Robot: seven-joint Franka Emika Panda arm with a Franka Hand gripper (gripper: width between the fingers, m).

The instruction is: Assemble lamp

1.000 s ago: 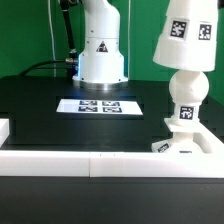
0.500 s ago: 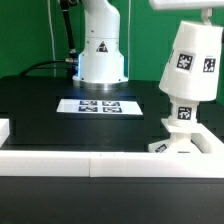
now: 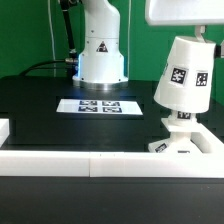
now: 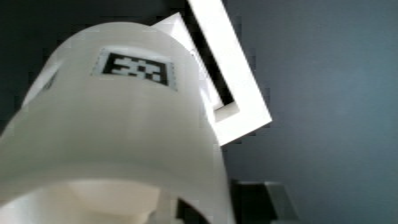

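The white plastic tapered cup-like shade [image 3: 183, 76] w/ black-and-white square tags is seen at the exterior view's right, long axis near vertical but tilted a bit, narrow end up and leaning toward the exterior view's right, wide mouth down. It is lowered over the white round ball bulb [image 3: 182, 120], of which only the lower part w/ one tag shows below the shade rim; whether rim and bulb touch cannot be told. The bulb is seated on the small flat white base block [image 3: 176, 146], which sits in the corner of the white raised border wall [image 3: 90, 162] at the black table's [image 3: 40, 105] front edge. In the wrist view the shade [image 4: 125, 130] fills most of the frame, one tag facing the camera, w/ a stretch of white wall [image 4: 228, 60] beyond it. The gripper is partly hidden: a finger is visible below the white wrist housing [image 3: 185, 12] at the shade's narrow end, and the fingers are nearly closed, gripping the shade. The arm is posed approx. straight down over the shade. Farther back, the flat white marker board [image 3: 100, 105] lies on the table in front of the white robot base [image 3: 100, 45].
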